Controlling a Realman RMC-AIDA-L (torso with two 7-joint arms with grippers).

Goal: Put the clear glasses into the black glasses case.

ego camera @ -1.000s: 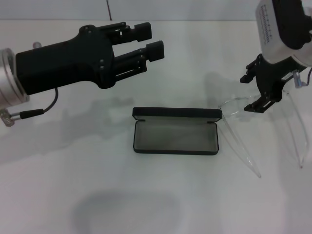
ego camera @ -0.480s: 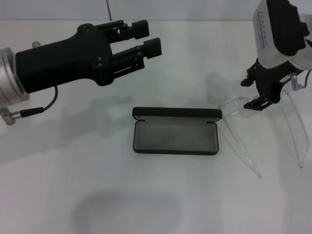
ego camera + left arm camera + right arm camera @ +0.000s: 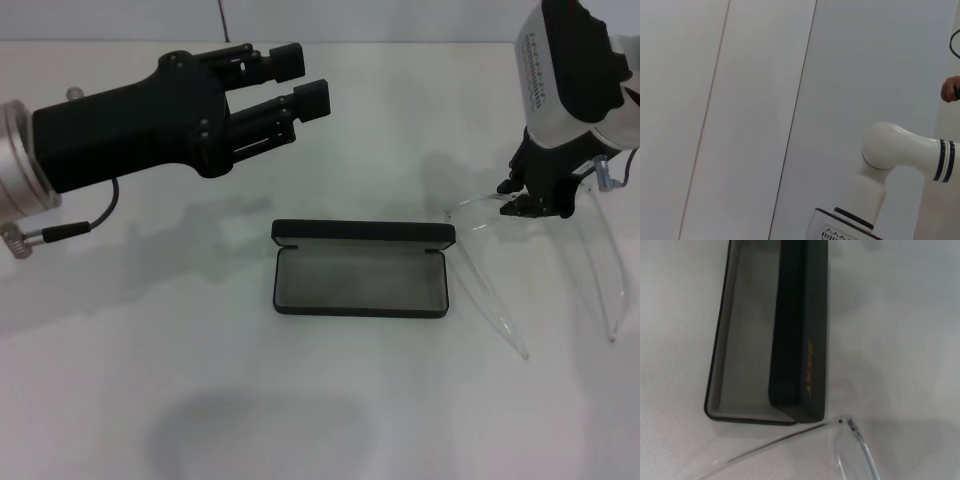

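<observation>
The black glasses case (image 3: 360, 311) lies open at the table's middle, its lid standing up at the far side and its grey lining bare. The clear glasses (image 3: 488, 296) rest just right of it, their long arms pointing toward me. My right gripper (image 3: 520, 198) comes down on the glasses' front, its fingers closed in on the clear frame. In the right wrist view the case (image 3: 800, 340) shows orange lettering on its lid, with a glasses (image 3: 847, 423) hinge beside its corner. My left gripper (image 3: 305, 80) hovers open above the table, left of and behind the case.
A white tabletop (image 3: 200, 400) surrounds the case. The left wrist view shows a pale wall, a white robot arm segment (image 3: 900, 150) and a person's hand at the right edge.
The right gripper's fingers have drawn together on the glasses' front and the wrist has turned a little. The glasses' arm tips have shifted slightly. The left arm has barely moved.
</observation>
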